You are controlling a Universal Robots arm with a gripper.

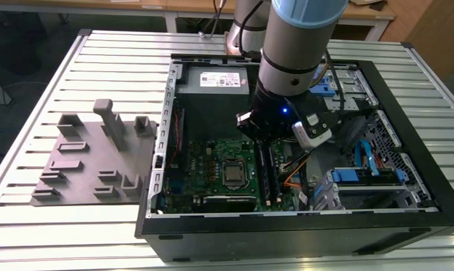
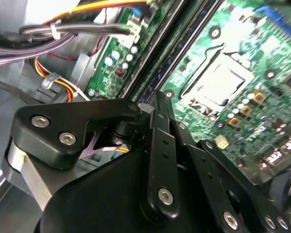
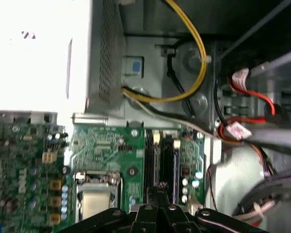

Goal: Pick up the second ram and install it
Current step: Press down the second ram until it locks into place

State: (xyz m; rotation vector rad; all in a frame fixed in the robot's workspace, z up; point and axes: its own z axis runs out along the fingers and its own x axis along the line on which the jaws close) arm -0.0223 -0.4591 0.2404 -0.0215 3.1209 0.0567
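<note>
My gripper [image 1: 266, 137] hangs inside the open computer case [image 1: 407, 169], low over the far end of the memory slots [image 3: 160, 160] beside the processor socket [image 1: 232, 172]. Its fingers [image 3: 160, 190] look shut, tips together, in both wrist views. Long dark sticks stand in the slots [image 1: 267, 172] and run from under the fingertips towards the case's near wall. I take the one directly below the tips for the second ram [image 2: 184, 46]. Whether the tips touch it is hidden by the gripper body.
The grey slotted holder block [image 1: 91, 164] lies on the slatted table at the exterior view's left. The grey power supply [image 1: 215, 82] fills the case's far corner. Orange, yellow and red cables [image 3: 194, 63] and blue drive brackets [image 1: 362, 164] crowd the side beyond the slots.
</note>
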